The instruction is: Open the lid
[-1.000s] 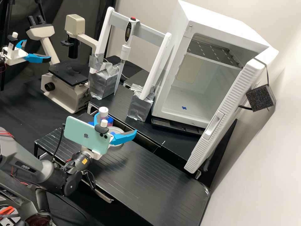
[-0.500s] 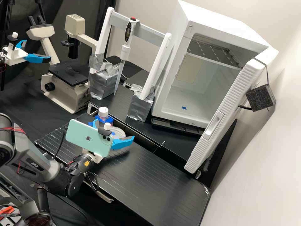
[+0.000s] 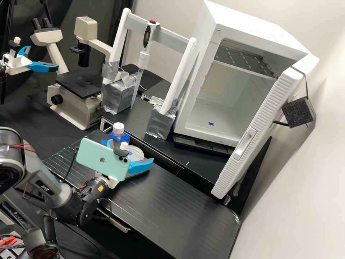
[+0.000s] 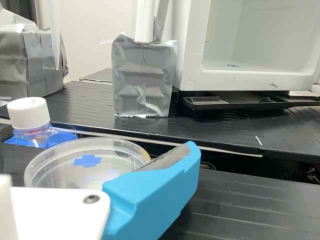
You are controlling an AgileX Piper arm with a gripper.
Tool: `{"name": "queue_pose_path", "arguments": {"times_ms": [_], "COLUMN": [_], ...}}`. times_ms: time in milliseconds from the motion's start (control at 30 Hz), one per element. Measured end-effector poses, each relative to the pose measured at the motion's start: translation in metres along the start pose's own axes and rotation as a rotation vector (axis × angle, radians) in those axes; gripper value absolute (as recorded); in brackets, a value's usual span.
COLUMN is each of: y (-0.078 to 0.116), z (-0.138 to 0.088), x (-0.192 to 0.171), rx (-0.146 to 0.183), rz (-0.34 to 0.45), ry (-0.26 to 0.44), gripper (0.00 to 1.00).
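While the gripper point(image 3: 131, 150) hangs over the black slatted platform point(image 3: 172, 205) in the high view, its two blue fingers stand apart, with the clear round dish point(image 3: 136, 152) on the platform near them and a white-capped bottle point(image 3: 118, 128) just beside it. In the wrist view, one blue finger point(image 4: 155, 195) overlaps the dish's near rim in sight, though I cannot tell whether they touch; a blue cross-shaped mark point(image 4: 87, 160) shows at the dish, its lid not distinguishable from the rest.

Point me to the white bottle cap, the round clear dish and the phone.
White bottle cap point(image 4: 28, 114): wrist view, its side.
Round clear dish point(image 4: 87, 141): wrist view, its rim.
Phone point(image 3: 94, 155): high view, its back.
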Motion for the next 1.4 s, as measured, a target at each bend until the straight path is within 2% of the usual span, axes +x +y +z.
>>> {"name": "queue_pose_path", "arguments": {"times_ms": [300, 333, 600, 1000, 1400], "y": [-0.0021, -0.0023, -0.0024, -0.0055, -0.0050], "z": [0.0013, 0.0011, 0.0010, 0.0021, 0.0023], "x": [0.0012, 0.0013, 0.0013, 0.0033, 0.0033], "rx": [0.002, 0.002, -0.003, 0.012, 0.007], "rz": [-0.015, -0.016, -0.017, -0.035, -0.030], "ry": [-0.004, -0.002, -0.001, -0.004, -0.006], "gripper": [1.00, 0.00, 0.00, 0.00, 0.00]}}
